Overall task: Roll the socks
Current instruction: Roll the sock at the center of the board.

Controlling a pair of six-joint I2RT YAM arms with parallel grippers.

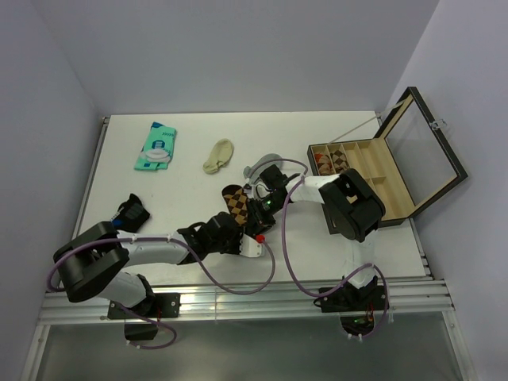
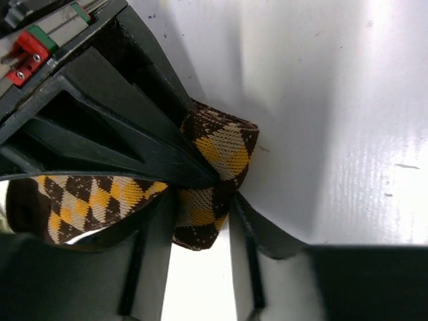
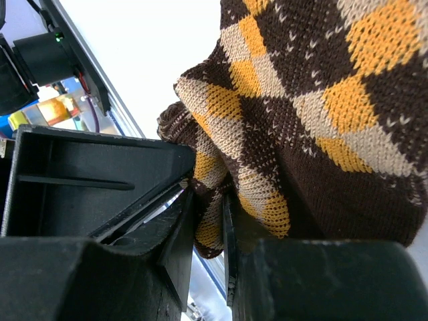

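Observation:
The dark-brown argyle sock (image 1: 233,198) lies bunched at the table's middle. My left gripper (image 1: 236,219) comes from the near left and is closing on a fold of it; in the left wrist view the fold (image 2: 204,214) sits between the fingers of the gripper (image 2: 204,200). My right gripper (image 1: 256,201) comes from the right and is shut on the same sock (image 3: 314,100); its jaws (image 3: 209,208) squeeze a fold. The two grippers nearly touch. A cream sock (image 1: 218,155) lies behind, and a grey sock (image 1: 260,165) shows partly behind the right wrist.
A teal-and-white packet (image 1: 156,146) lies at the far left. A small dark object (image 1: 131,213) sits by the left arm. An open compartment box (image 1: 373,178) with a raised glass lid stands at the right, with rolled argyle socks (image 1: 329,161) in it.

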